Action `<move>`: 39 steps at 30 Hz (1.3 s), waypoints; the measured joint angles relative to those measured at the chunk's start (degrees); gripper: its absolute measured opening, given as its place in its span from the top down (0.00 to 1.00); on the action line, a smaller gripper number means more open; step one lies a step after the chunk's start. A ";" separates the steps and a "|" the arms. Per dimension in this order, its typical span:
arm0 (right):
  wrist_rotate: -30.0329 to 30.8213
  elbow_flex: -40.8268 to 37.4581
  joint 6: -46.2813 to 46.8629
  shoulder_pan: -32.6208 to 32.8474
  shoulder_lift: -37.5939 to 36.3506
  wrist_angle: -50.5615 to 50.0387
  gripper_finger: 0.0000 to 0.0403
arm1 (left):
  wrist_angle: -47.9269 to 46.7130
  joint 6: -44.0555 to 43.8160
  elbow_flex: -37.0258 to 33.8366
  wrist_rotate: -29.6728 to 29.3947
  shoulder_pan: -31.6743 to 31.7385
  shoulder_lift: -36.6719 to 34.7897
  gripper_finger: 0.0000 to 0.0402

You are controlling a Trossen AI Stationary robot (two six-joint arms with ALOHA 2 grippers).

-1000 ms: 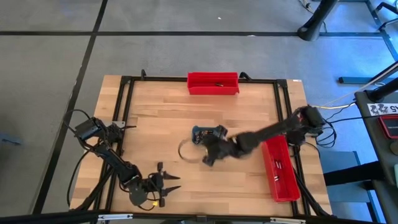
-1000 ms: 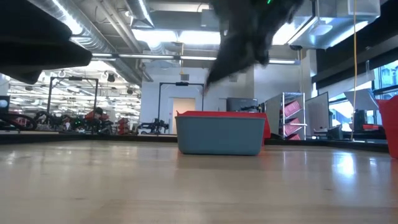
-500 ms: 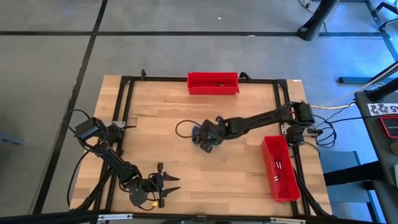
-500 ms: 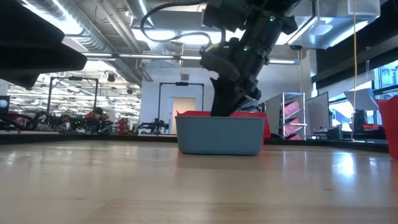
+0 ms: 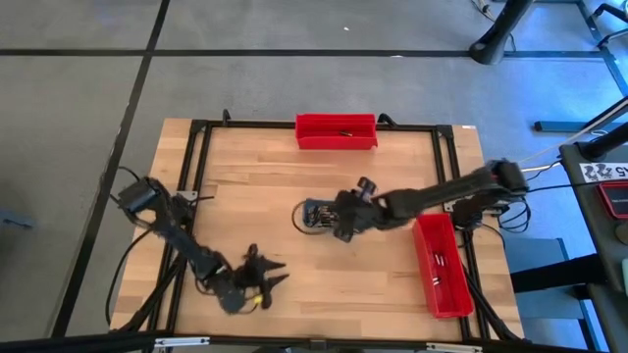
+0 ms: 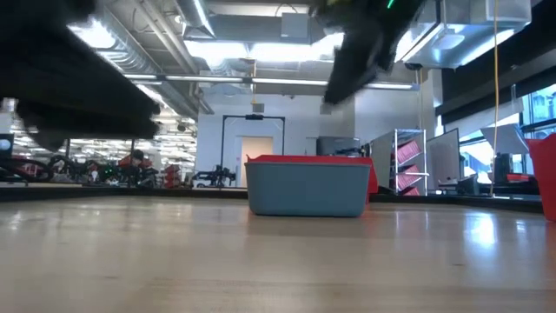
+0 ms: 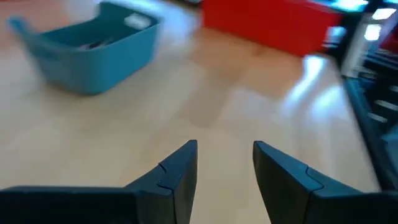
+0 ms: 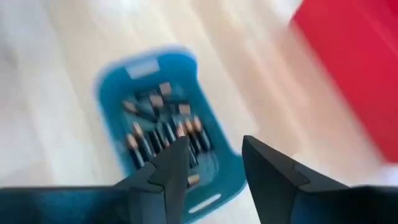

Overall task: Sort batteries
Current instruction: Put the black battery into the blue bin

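Observation:
The batteries (image 8: 163,138) lie in a heap inside the small blue tray (image 8: 118,74), which stands on the middle of the table (image 5: 316,214). My right gripper (image 8: 214,155) hovers open just above the tray's right side (image 5: 340,226), with nothing between its fingers. One battery (image 5: 343,131) lies in the far red bin (image 5: 337,130), and a few more batteries (image 5: 439,261) lie in the right red bin (image 5: 442,267). My left gripper (image 7: 225,155) is open and empty over bare wood near the front left (image 5: 263,279), pointing toward the tray (image 7: 93,53).
A black frame (image 5: 201,176) runs around the wooden table top. The far red bin sits at the middle of the far edge and the other red bin along the right edge. Bare wood lies between the tray and both bins.
My right gripper dipped down into the blue tray, then rose clear of it and drew a little toward the table's right edge. My left gripper has shifted slightly toward the far edge and rolled about its own axis. The tray has stayed where it was.

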 joint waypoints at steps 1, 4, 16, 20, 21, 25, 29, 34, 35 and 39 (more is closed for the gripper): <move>2.40 0.00 0.00 1.62 -1.58 0.35 0.63 | -4.08 -3.13 -0.04 1.89 1.65 -1.64 0.65; 9.07 0.08 0.04 6.98 -5.26 2.39 0.64 | -20.13 -11.51 0.08 14.11 7.72 -7.89 0.69; 16.75 0.04 -0.24 21.16 -1.18 8.25 0.64 | -90.37 -20.35 7.12 54.85 24.11 -15.74 0.89; 19.03 0.02 -0.24 23.00 1.22 8.26 0.64 | -90.92 -21.13 4.35 60.38 22.10 -15.68 0.88; 19.26 0.02 -0.24 23.25 1.66 8.26 0.64 | -91.07 -22.37 3.77 61.48 21.36 -15.68 0.86; 19.35 0.02 -0.22 23.84 2.20 8.22 0.64 | -96.39 -29.20 1.81 67.84 19.07 -15.52 0.84; 20.78 0.02 -0.24 23.74 2.27 8.22 0.64 | -101.87 -33.85 0.64 68.97 17.19 -15.51 0.93; 22.39 0.02 -0.46 23.72 2.27 8.17 0.64 | -101.34 -35.56 0.62 67.69 16.85 -13.80 0.98; 22.39 0.02 -0.46 23.72 2.27 8.13 0.64 | -101.24 -35.48 0.62 67.70 16.90 -13.09 0.98; 22.39 0.02 -0.48 23.72 2.27 7.96 0.64 | -101.22 -34.19 0.62 68.44 17.07 -8.18 0.99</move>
